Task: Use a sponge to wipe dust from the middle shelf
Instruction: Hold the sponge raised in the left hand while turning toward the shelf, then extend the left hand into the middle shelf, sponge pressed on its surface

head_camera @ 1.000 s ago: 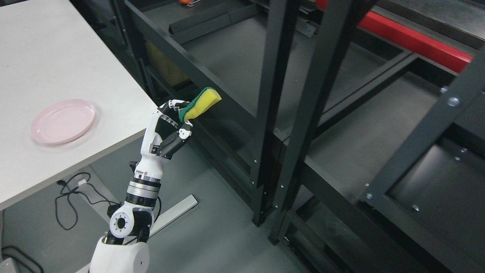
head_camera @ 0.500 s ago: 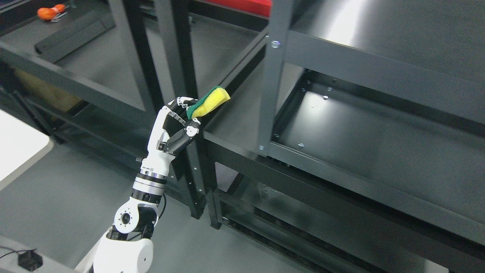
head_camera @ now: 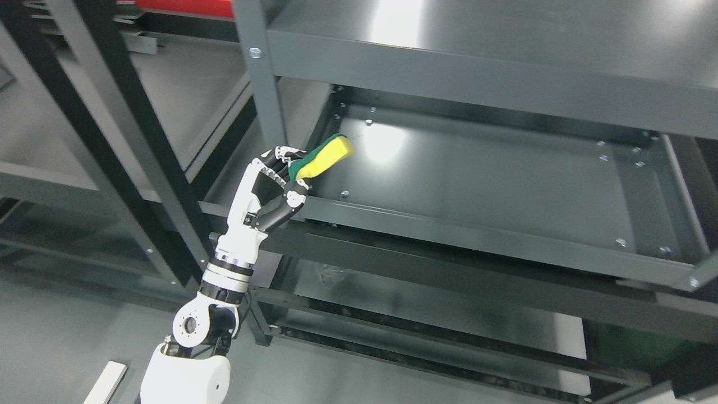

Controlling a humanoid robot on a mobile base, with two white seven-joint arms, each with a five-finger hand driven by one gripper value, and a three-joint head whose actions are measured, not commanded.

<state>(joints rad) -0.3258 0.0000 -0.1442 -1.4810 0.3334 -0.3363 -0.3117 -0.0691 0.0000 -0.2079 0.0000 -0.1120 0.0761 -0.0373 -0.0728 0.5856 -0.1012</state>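
My left hand (head_camera: 283,177) is raised at the front left corner of the middle shelf (head_camera: 482,179), a dark metal tray with a raised rim. Its fingers are shut on a yellow sponge (head_camera: 325,157) with a green scouring side. The sponge points up and to the right, above the shelf's left end, and I cannot tell whether it touches the surface. The white and black left arm comes up from the lower left. My right hand is out of view.
The top shelf (head_camera: 477,33) overhangs the middle one. A lower shelf (head_camera: 426,314) lies beneath. An upright post (head_camera: 263,84) stands just left of the sponge. A second dark rack (head_camera: 112,112) stands to the left. A red bar (head_camera: 185,7) shows at the top.
The camera has swung to the right, so the table and pink plate have left the picture and the shelf now fills it. My left hand still holds the sponge the same way.
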